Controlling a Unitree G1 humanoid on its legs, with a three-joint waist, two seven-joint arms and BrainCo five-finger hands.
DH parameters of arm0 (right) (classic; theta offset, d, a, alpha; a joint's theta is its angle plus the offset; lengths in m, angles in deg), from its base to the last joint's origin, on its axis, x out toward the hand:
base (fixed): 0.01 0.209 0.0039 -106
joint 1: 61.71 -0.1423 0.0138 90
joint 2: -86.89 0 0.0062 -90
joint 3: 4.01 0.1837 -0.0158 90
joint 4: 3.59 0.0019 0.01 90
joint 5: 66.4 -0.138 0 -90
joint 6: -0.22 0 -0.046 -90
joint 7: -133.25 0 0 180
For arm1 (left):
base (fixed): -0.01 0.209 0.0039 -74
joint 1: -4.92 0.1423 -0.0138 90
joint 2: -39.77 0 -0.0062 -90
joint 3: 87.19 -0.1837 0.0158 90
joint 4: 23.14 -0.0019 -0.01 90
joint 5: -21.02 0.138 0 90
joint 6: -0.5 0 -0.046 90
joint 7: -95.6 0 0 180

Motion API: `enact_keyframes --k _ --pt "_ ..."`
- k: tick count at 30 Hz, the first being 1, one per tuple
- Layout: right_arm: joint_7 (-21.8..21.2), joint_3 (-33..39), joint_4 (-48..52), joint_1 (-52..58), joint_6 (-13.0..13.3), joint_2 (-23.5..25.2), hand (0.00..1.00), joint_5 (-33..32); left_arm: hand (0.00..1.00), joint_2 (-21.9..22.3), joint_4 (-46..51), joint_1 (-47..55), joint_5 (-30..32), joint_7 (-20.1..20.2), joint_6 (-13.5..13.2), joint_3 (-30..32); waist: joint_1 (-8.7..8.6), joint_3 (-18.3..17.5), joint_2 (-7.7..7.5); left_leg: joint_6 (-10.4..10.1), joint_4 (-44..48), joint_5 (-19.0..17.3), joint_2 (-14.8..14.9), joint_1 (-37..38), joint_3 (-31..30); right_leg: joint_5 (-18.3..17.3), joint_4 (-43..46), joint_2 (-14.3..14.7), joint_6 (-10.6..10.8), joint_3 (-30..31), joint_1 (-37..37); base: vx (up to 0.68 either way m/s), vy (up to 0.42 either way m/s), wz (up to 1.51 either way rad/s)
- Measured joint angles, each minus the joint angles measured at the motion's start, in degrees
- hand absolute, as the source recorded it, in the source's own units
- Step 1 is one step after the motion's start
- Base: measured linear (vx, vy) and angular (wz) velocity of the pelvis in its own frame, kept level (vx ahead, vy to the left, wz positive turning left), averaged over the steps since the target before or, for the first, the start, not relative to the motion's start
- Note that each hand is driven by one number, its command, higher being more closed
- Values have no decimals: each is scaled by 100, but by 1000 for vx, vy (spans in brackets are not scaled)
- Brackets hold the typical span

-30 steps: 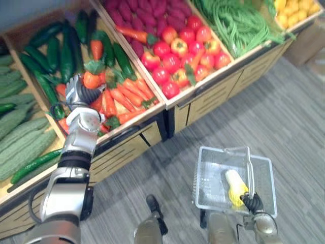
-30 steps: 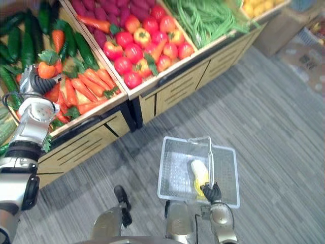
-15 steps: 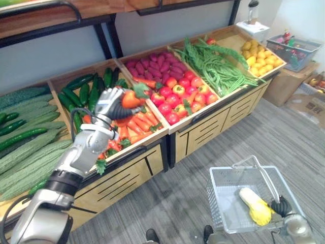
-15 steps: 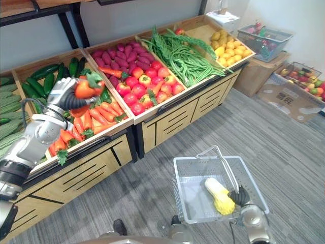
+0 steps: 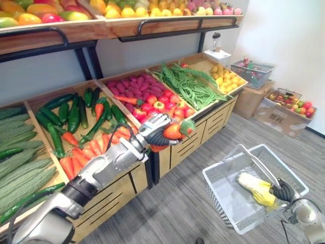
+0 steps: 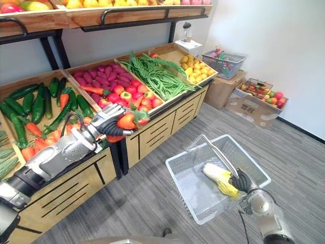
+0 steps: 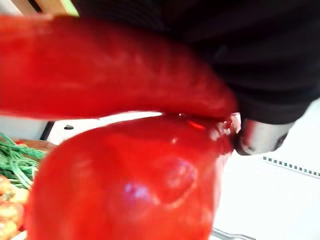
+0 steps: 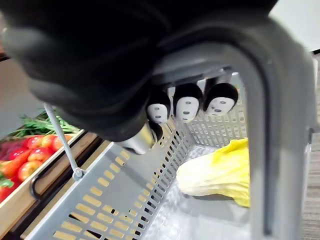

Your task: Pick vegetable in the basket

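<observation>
The orange-red carrots [image 5: 172, 131] with green leaves sit in the left robot hand [image 5: 155, 133], whose fingers and thumb are curled round them. In the left wrist view the carrots show glossy and red right against that hand's dark cover [image 7: 250, 50]. The left arm reaches out from the lower left, so the hand and carrots hang in the air just past the front edge of the wooden stand [image 5: 127, 178], above the grey floor [image 5: 177, 213].

The basket [image 5: 223, 198], a grey plastic one with slotted walls, is well apart from the left robot hand, on the robot's right and lower down. The right robot hand [image 5: 284, 192] has its fingers [image 8: 187, 105] hooked round the basket's raised handle [image 8: 280, 125] and holds the basket up by it. A pale yellow cabbage [image 5: 256, 187] lies on the basket floor just below that hand.

Directly behind the left forearm is the bin of carrots [image 5: 76, 155] and dark cucumbers [image 5: 73, 114]. Beyond the hand's fingertips lies the next bin, with red and yellow peppers [image 5: 157, 104] in front and dark red roots [image 5: 134, 84] at the back. Further on from that are green beans [image 5: 190, 86] and then yellow fruit [image 5: 226, 76]. On the far side of the left arm, ridged green gourds [image 5: 20, 173] fill the outermost bin. An upper shelf [image 5: 127, 25] of fruit runs above the stand. Boxes of fruit [image 5: 287, 99] stand on the floor by the white wall, well beyond the right robot hand.
</observation>
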Motion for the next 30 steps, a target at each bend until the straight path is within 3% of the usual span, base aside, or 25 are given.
enact_keyframes --k 7,14,17,20,23,30 --pt "-341 -588 755 1 299 -234 100 202 100 230 260 -11 -13 48 -81 -435 -115 -146 -67 -60 2 -141 -1 201 249 59 70 -7 1 77 11 61 12 -17" --pt "-608 -1075 1579 -166 648 -770 100 109 100 517 722 -13 -78 378 -194 -1043 -132 -222 72 -104 5 -320 84 482 617 116 425 143 -74 103 -133 45 18 -24" --pt "-759 -1161 1823 -301 713 -876 100 94 100 651 724 -13 -112 455 -196 -1110 -137 -240 128 -115 6 -331 109 492 777 143 427 189 -88 167 -204 9 14 -25" --pt "-898 -1392 2027 -495 778 -1036 100 75 100 772 727 -14 -112 558 -196 -1278 -252 -219 202 -118 7 -331 182 558 986 140 427 245 -87 190 -203 7 9 -15" --pt "-1067 -1778 2268 -812 809 -1317 100 -98 100 1081 712 -15 -112 619 -153 -1482 -260 -223 302 -138 10 -319 164 578 1259 40 409 258 -198 207 -311 -7 11 -28" --pt "-1338 -2106 2491 -1145 686 -1263 100 -365 100 1963 34 -21 -111 804 62 -1951 -435 -227 407 -274 44 -275 198 675 1454 -25 494 339 -267 305 -389 13 23 -13"
